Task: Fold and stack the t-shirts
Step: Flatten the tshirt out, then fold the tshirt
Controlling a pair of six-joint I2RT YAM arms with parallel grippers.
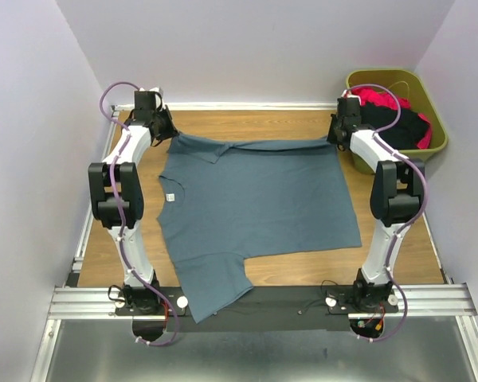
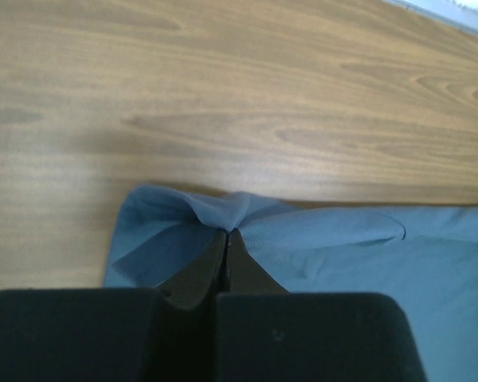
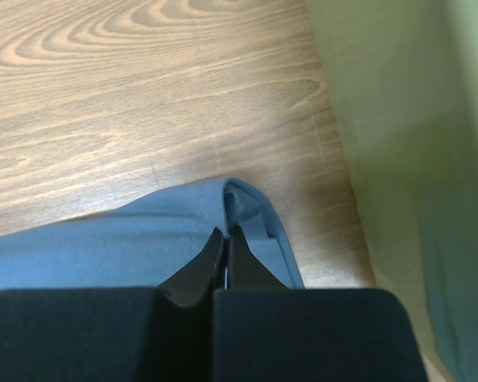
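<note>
A slate-blue t-shirt lies spread flat on the wooden table, its white neck label at the left and one sleeve hanging over the near edge. My left gripper is at its far left corner. In the left wrist view, that gripper is shut on a bunched fold of the blue cloth. My right gripper is at the far right corner, and the right wrist view shows it shut on the shirt's hem. A red-pink t-shirt and a black t-shirt lie heaped in the bin.
An olive-green plastic bin stands at the back right, just beyond the right gripper; its wall fills the right side of the right wrist view. White walls close in the table on three sides. Bare wood runs along the far edge.
</note>
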